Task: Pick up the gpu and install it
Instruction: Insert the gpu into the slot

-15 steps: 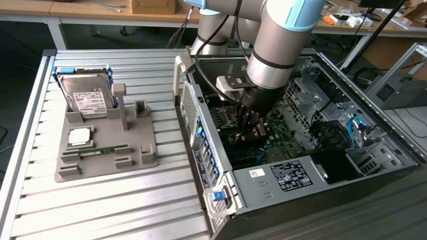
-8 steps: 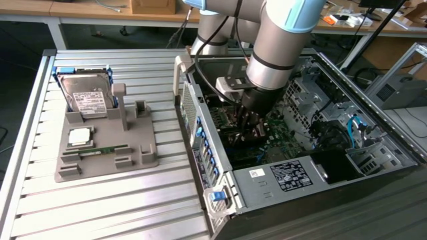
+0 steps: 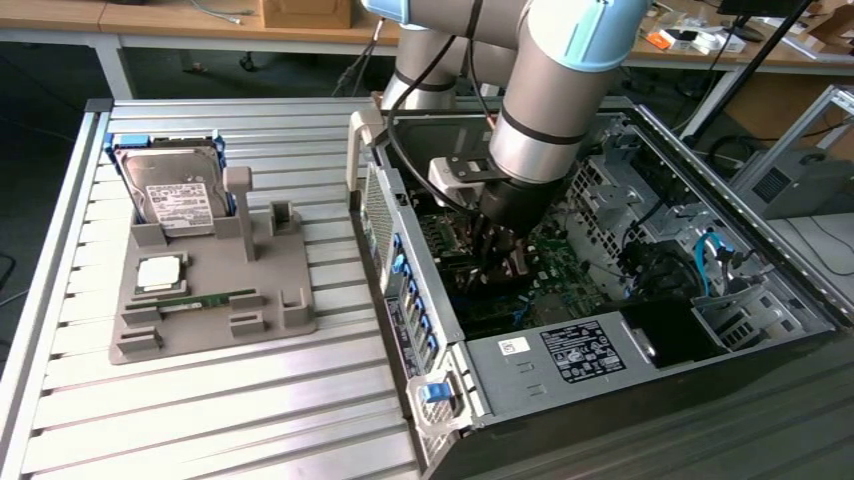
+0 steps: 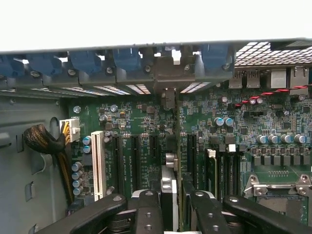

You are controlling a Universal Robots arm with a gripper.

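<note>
Left of the open computer case (image 3: 400,230), your grey holder (image 3: 200,310) keeps the hard drive (image 3: 174,195) upright on the slatted surface (image 3: 200,420). Inside the case, your tool (image 4: 176,195) grips the gpu (image 4: 171,146) edge-on, upright above the motherboard (image 4: 146,122), slots close on both sides.

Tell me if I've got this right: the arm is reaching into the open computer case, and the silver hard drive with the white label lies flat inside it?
Not quite. The silver hard drive with the white label stands upright in the grey holder outside the open computer case, as the exterior view shows. The arm does reach into the case.
</note>
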